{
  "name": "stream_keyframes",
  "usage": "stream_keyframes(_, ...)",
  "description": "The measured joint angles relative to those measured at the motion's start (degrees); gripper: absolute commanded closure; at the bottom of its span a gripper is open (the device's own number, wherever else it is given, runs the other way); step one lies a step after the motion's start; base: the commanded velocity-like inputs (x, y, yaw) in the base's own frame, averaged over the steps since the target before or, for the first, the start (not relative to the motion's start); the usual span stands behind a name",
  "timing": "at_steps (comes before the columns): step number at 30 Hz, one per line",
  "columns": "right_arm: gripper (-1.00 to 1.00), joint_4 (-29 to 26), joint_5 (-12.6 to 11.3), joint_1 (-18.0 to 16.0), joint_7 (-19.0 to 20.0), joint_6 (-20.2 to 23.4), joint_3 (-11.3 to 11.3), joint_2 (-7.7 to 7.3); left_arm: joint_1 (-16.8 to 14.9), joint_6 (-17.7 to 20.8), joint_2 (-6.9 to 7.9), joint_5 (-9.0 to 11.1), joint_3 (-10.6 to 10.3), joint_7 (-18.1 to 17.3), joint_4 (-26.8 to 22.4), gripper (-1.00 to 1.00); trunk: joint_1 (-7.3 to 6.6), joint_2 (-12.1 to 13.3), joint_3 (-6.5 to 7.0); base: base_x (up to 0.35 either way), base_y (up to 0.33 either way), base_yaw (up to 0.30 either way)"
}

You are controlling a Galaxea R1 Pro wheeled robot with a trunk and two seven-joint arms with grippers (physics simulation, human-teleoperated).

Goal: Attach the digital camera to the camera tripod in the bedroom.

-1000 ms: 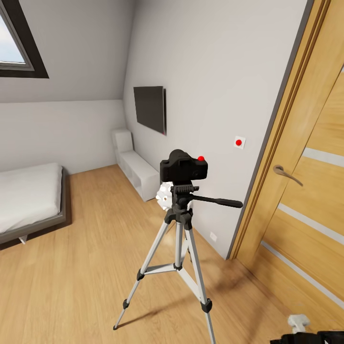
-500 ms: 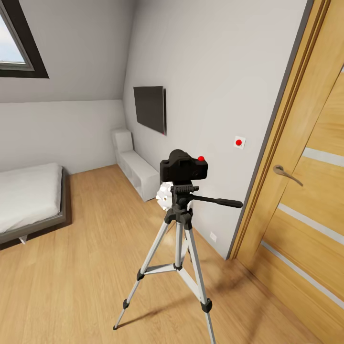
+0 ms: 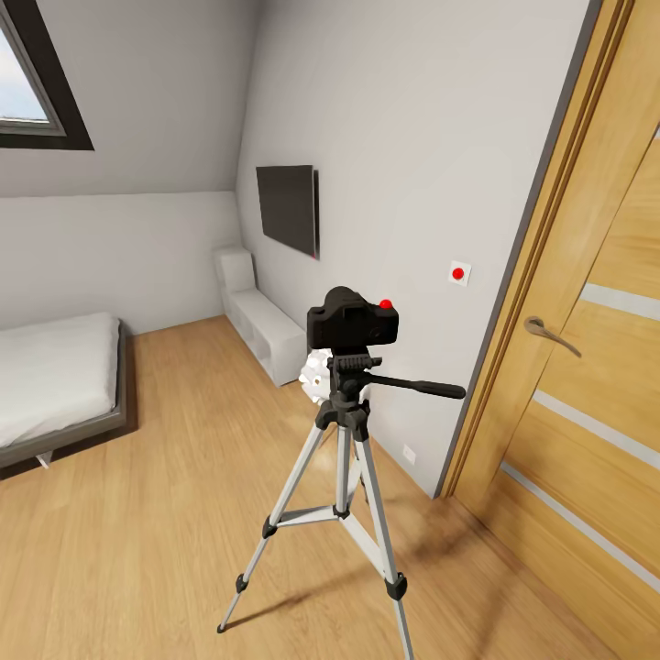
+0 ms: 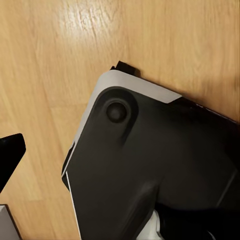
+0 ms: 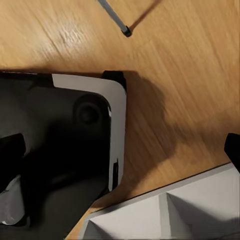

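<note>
We've got the digital camera (image 3: 353, 323) sitting on the camera tripod (image 3: 344, 440), just left of the wooden door (image 3: 587, 367). Can't tell if our 2 grippers are open or closed.

The black camera (image 3: 353, 323) sits level on the tripod (image 3: 343, 477), red dot up. The tripod stands upright, silver legs spread on the bedroom's wood floor (image 3: 147, 541).

Both wrist cameras look straight down at the robot's own base (image 4: 155, 165) — a black shell with a pale grey rim. A dark fingertip (image 4: 10, 155) shows at the left wrist view's edge; another dark fingertip (image 5: 233, 149) edges the right wrist view — jaw state unclear on both.
</note>
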Motion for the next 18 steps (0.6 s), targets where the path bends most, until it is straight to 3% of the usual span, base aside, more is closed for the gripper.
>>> stream_keyframes(11, -1.00, 0.0, -0.4, 4.9, -12.2, -1.1, -0.2, 6.14, 0.0, 0.0, -0.13, 0.0, 0.0, -0.1, 0.0, -1.00, 0.00, 0.0, 0.60, 0.000, 0.000, 0.000)
stream_keyframes(18, -1.00, 0.0, -0.4, 5.6, -16.1, -2.5, -0.2, 7.76, 0.0, 0.0, -0.14, 0.0, 0.0, 0.0, 0.0, -1.00, 0.00, 0.0, 1.22, 0.000, 0.000, 0.000)
